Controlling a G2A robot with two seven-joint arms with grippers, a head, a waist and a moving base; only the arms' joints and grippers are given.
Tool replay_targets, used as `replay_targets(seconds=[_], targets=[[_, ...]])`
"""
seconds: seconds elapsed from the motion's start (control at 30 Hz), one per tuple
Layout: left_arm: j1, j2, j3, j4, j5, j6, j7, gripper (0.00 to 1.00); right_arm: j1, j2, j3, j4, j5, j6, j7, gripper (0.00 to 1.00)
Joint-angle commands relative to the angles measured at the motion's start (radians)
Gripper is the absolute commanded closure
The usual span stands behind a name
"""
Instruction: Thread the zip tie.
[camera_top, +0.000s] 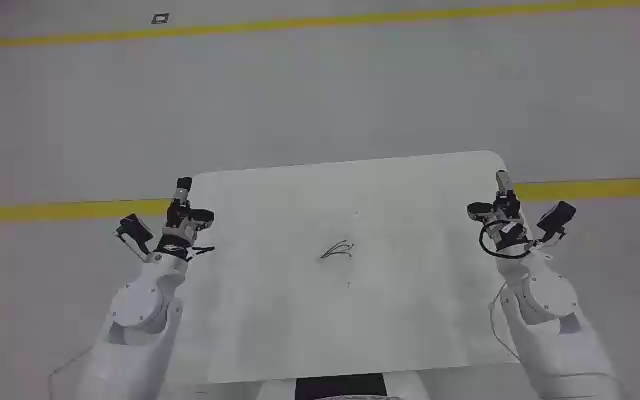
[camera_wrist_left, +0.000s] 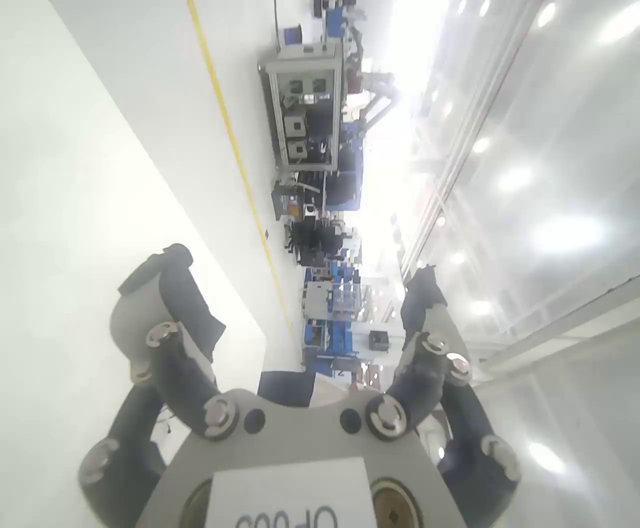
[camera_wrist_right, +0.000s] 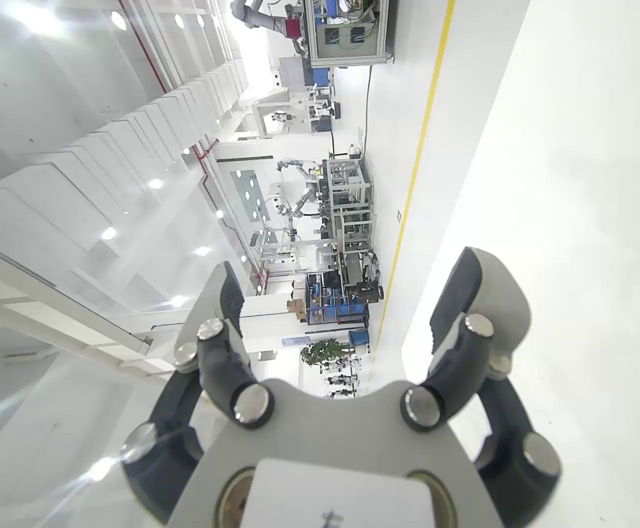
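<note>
Because the zip tie (camera_top: 338, 251) is thin and lies flat near the middle of the table (camera_top: 420, 200), the first pick is where I judge things most likely to slip. Pads closing on so slight a strand may pinch only the tabletop, or nudge the tie sideways instead of lifting it. It looks curled, with its strands crossing, so a grip taken at the wrong spot could leave the tail pointing away from the head, and the two ends would then be hard to line up. I cannot make out which end is the head. The left gripper (camera_top: 192, 200) sits at the table's 9 o'clock edge and the right gripper (camera_top: 492, 196) at its 3 o'clock edge, both well apart from the tie. Each wrist view shows its jaws spread wide with nothing between them. Both arms reaching for the centre together could also crowd each other over so small a target. As for writing, a label (camera_wrist_left: 295, 495) on the left gripper's base and a label (camera_wrist_right: 340, 495) on the right one carry dark print, cut off at the frame edge and not legible whole.
</note>
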Motion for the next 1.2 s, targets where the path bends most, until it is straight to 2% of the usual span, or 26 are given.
replay_targets(seconds=[0.0, 0.03, 0.07, 0.43, 0.5, 0.53, 0.57, 0.63, 0.77, 0.83, 1.17], targets=[[0.010, 0.005, -0.001, -0.016, 0.064, 0.009, -0.047, 0.00, 0.000, 0.000, 0.000, 0.000, 0.000, 0.000, 0.000, 0.00], [0.018, 0.008, -0.007, -0.024, 0.108, -0.009, -0.073, 0.00, 0.000, 0.000, 0.000, 0.000, 0.000, 0.000, 0.000, 0.00], [0.020, 0.009, -0.011, -0.023, 0.117, -0.018, -0.068, 0.00, 0.000, 0.000, 0.000, 0.000, 0.000, 0.000, 0.000, 0.00], [0.020, 0.009, -0.011, -0.023, 0.117, -0.018, -0.068, 0.00, 0.000, 0.000, 0.000, 0.000, 0.000, 0.000, 0.000, 0.00], [0.002, 0.010, 0.010, -0.049, 0.158, -0.037, -0.100, 0.00, 0.000, 0.000, 0.000, 0.000, 0.000, 0.000, 0.000, 0.00], [-0.011, 0.009, 0.023, -0.058, 0.144, -0.041, -0.116, 0.00, 0.000, 0.000, 0.000, 0.000, 0.000, 0.000, 0.000, 0.00], [-0.022, 0.008, 0.032, -0.064, 0.137, -0.042, -0.130, 0.00, 0.000, 0.000, 0.000, 0.000, 0.000, 0.000, 0.000, 0.00], [-0.048, 0.011, 0.057, -0.091, 0.188, -0.037, -0.189, 0.00, 0.000, 0.000, 0.000, 0.000, 0.000, 0.000, 0.000, 0.00], [-0.089, 0.017, 0.110, -0.106, 0.278, 0.028, -0.292, 0.00, 0.000, 0.000, 0.000, 0.000, 0.000, 0.000, 0.000, 0.00], [-0.099, 0.020, 0.125, -0.102, 0.348, 0.038, -0.303, 0.00, 0.000, 0.000, 0.000, 0.000, 0.000, 0.000, 0.000, 0.00], [-0.099, 0.020, 0.125, -0.102, 0.348, 0.038, -0.303, 0.00, 0.000, 0.000, 0.000, 0.000, 0.000, 0.000, 0.000, 0.00]])
